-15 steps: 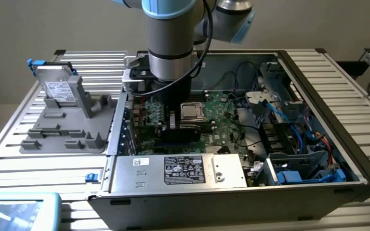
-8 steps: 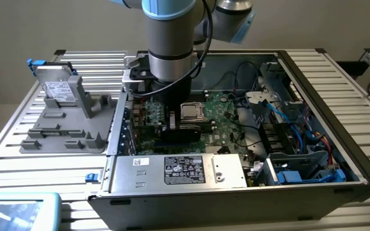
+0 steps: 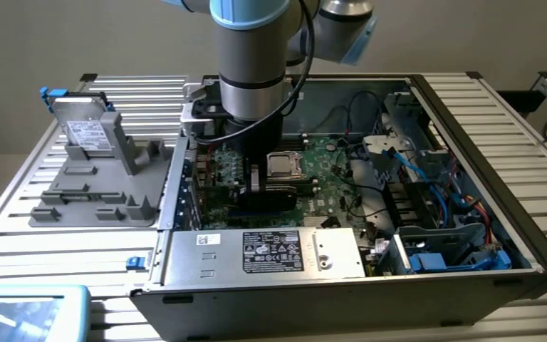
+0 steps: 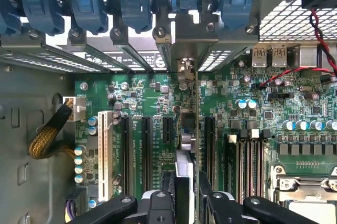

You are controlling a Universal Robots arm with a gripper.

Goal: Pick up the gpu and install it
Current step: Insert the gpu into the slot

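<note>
Green motherboard (image 4: 142,90) slots lie beneath the gpu (image 4: 185,153), held edge-down inside the open case (image 3: 254,285) by jaws pinching it; installing seems underway, and seating likely needs its edge kept square to a slot

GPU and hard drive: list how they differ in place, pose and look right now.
Place: the gpu is inside the open case over the motherboard, gripped by the claw; the hard drive rests outside in the grey tray.
Pose: the gpu stands on edge; the hard drive leans, broad face showing.
Look: the hard drive is silver with a white label; the gpu shows as a thin edge.
Both are flat rectangles.
</note>
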